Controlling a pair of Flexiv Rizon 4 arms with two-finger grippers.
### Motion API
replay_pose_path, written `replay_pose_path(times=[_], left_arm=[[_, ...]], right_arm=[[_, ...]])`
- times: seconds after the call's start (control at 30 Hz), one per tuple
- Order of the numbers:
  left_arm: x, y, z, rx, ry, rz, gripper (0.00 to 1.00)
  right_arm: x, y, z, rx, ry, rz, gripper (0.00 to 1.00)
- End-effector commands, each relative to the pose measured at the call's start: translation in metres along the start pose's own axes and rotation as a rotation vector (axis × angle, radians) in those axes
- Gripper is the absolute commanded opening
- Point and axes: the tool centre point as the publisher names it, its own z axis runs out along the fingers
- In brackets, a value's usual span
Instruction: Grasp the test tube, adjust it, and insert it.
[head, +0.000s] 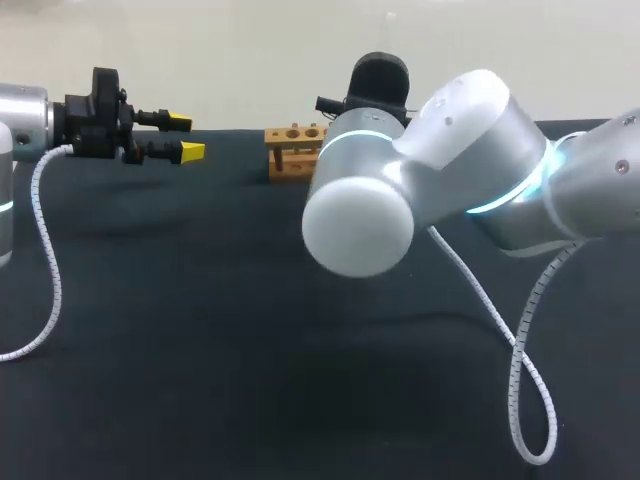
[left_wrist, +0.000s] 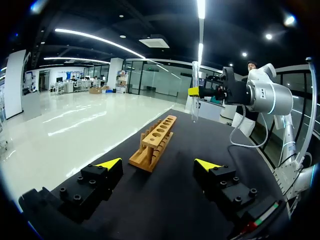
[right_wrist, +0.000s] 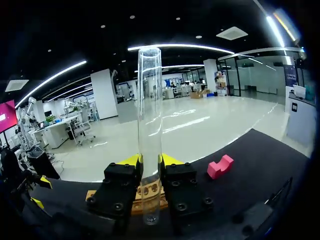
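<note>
A clear test tube (right_wrist: 149, 115) stands upright with my right gripper (right_wrist: 150, 161) shut on its lower part. In the left wrist view the same tube (left_wrist: 195, 100) hangs to the right of the far end of the wooden rack (left_wrist: 155, 141), held by the right gripper (left_wrist: 196, 92). In the right wrist view, behind the tube's lower part lies the rack (right_wrist: 136, 196) with its row of holes. In the head view the rack (head: 294, 148) sits at the table's far edge, and the right arm's elbow (head: 400, 190) hides the tube and the right fingers. My left gripper (head: 187, 137) hovers open and empty left of the rack.
A pink block (right_wrist: 220, 166) lies on the black table (head: 200, 330) beside the rack, on the side away from my left gripper (right_wrist: 39, 191). A white coiled cable (head: 525, 370) hangs from the right arm, another (head: 45, 250) from the left.
</note>
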Motion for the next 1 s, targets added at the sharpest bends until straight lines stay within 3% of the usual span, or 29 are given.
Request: replay_pose_path(times=[0.03, 0.4, 1.0], left_arm=[[0.002, 0.000, 0.000, -0.001, -0.005, 0.003, 1.00], [0.002, 0.000, 0.000, -0.001, -0.005, 0.003, 1.00], [0.002, 0.000, 0.000, -0.001, -0.005, 0.003, 1.00]], right_arm=[[-0.001, -0.002, 0.002, -0.008, -0.081, -0.011, 0.00], [-0.014, -0.001, 0.023, -0.030, -0.246, -0.031, 0.00], [-0.003, 0.004, 0.061, -0.062, -0.256, -0.086, 0.00]])
